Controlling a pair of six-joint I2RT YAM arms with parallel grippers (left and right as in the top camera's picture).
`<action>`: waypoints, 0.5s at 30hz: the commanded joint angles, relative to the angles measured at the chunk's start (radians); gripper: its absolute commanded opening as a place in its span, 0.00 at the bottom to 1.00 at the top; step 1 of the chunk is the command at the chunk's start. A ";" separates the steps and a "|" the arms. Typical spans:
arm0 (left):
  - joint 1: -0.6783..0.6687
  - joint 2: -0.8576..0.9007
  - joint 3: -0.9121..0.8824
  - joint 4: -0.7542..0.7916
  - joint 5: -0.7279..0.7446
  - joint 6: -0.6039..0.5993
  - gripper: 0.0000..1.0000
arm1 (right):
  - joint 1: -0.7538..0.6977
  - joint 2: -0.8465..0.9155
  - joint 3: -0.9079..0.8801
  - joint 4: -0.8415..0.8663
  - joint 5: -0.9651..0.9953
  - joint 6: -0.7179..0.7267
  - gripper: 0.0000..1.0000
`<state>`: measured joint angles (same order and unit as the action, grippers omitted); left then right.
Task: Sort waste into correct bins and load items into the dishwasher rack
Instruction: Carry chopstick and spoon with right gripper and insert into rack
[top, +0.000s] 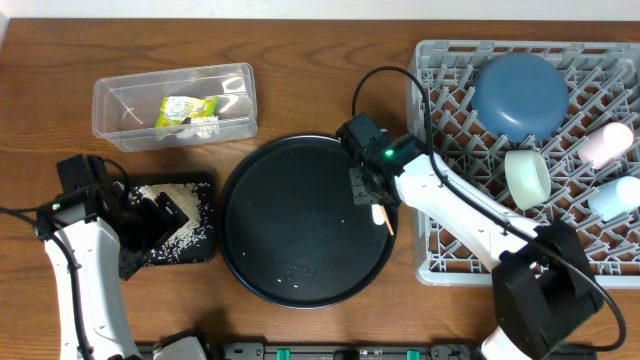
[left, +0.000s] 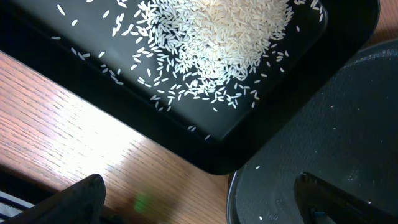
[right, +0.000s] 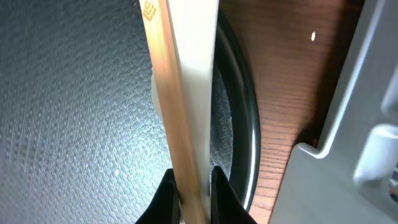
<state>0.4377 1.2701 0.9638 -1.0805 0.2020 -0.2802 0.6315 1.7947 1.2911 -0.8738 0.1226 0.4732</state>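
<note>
Loose white rice (left: 217, 37) lies heaped in the shallow black tray (left: 205, 158). My left gripper (left: 199, 208) hangs open over that tray, nothing between its fingers (left: 81, 196). In the overhead view the left gripper (top: 150, 217) is at the black tray (top: 196, 256). A yellow-green wrapper (top: 186, 109) lies in the clear tub (top: 120, 100). My right gripper (right: 193, 193) is shut on a wooden chopstick (right: 169, 93) and a slim white utensil (right: 200, 56), held together over the round tray's right edge. The grey rack (top: 452, 272) holds the blue bowl (top: 520, 92), mint-green bowl (top: 527, 178), pink cup (top: 607, 143) and pale blue cup (top: 615, 197).
A large round black tray (top: 290, 230) sits mid-table between the rice tray and the rack, with a few stray grains on it. A strip of wooden table (right: 280, 124) separates it from the rack's grey wall (right: 354, 112). The right arm reaches across the rack's left front corner.
</note>
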 joint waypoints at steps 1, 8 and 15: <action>0.003 0.004 0.005 -0.003 -0.012 0.017 0.98 | 0.016 -0.017 -0.003 -0.010 0.000 -0.060 0.01; 0.003 0.004 0.005 -0.004 -0.012 0.017 0.98 | 0.015 -0.058 -0.002 -0.021 0.000 -0.060 0.01; 0.003 0.004 0.005 -0.003 -0.012 0.016 0.98 | -0.005 -0.217 -0.002 -0.024 0.028 -0.060 0.01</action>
<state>0.4377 1.2701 0.9638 -1.0801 0.2020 -0.2802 0.6353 1.6604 1.2850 -0.8940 0.1268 0.4278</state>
